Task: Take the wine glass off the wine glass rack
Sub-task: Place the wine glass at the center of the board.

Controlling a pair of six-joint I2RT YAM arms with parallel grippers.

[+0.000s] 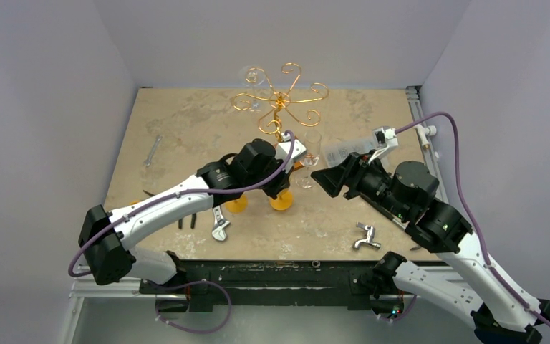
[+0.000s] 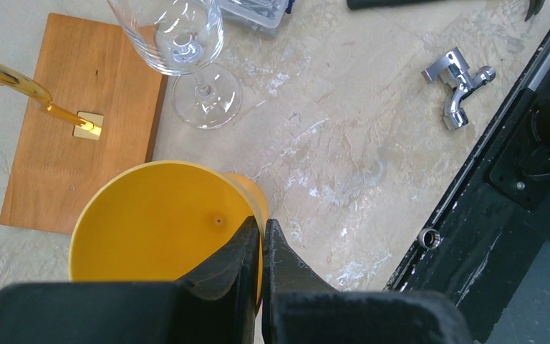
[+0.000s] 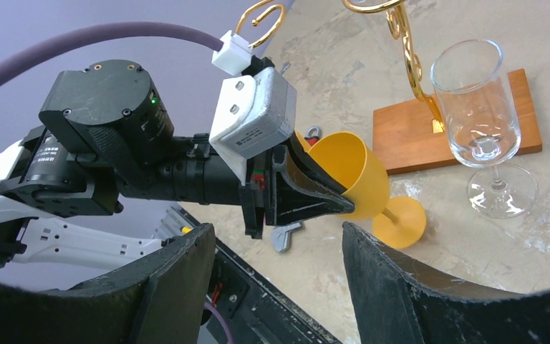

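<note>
Item: wine glass rack [image 1: 281, 100], gilt wire with curled arms on a thin stem, set on a wooden base [image 2: 79, 122] towards the far side of the counter [image 1: 186, 122]. We record one clear hung glass [image 1: 252, 86] on its far-left arm, apparently upside down and faint against the wall. A second clear glass, the standing glass [image 2: 186, 43], is upright on the counter with its foot just beside the base. The yellow goblet [image 3: 351, 172] is off the rack, tilted, near the base, with its foot low to the counter. We cannot tell whether the foot touches. The left pincer [image 2: 261, 233] is clenched on the goblet's rim, one finger inside the bowl and one outside. The right pincer [image 3: 272, 244] is released, jaws wide, empty, and facing the goblet and the standing glass. Handling, in our judgement: the hung glass is light, thin-walled, brittle and slick, so a hard squeeze on the bowl risks cracking it. The best hold is on the stem or the base of the bowl, sliding it outward along the curl rather than pulling down. The rack looks light and may sway or tip. Also present: a chrome tap fitting [image 2: 458, 82] and a spanner [image 1: 152, 150].
</note>
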